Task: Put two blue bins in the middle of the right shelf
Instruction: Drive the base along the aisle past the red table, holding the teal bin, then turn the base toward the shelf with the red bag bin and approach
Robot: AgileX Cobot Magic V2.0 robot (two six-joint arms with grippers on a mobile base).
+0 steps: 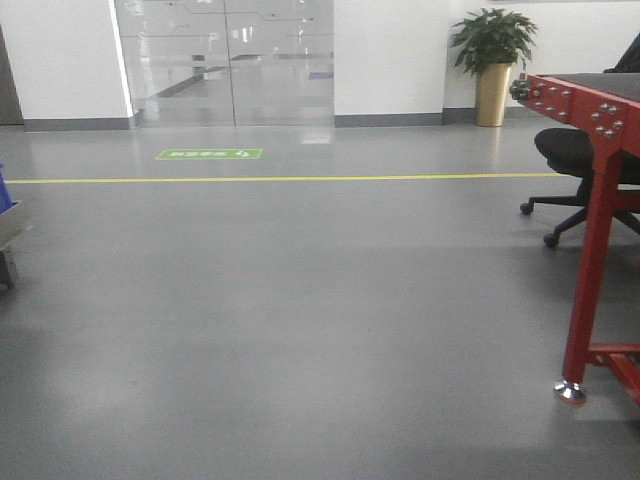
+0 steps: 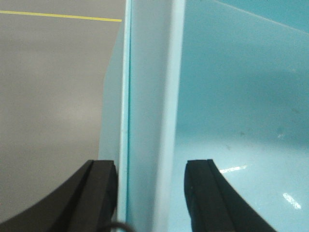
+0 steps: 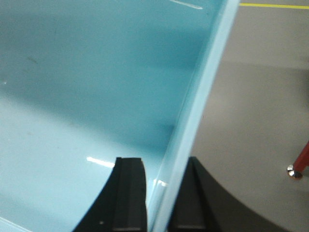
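Observation:
A light blue bin (image 2: 231,96) fills both wrist views and hangs above the grey floor. My left gripper (image 2: 150,193) is shut on its left wall, one black finger (image 2: 99,193) outside and the other inside. My right gripper (image 3: 161,193) is shut on the bin's (image 3: 72,72) right wall, which is pinched thin between its fingers. The front view shows neither gripper nor the held bin. A sliver of blue (image 1: 3,190) shows at that view's far left edge; I cannot tell what it is. The right shelf middle is out of view.
A red-framed table (image 1: 590,200) stands at the right with a black office chair (image 1: 575,160) behind it. A grey metal edge (image 1: 8,225) pokes in at the far left. Beyond a yellow floor line (image 1: 280,179) are glass doors (image 1: 230,60) and a potted plant (image 1: 492,60).

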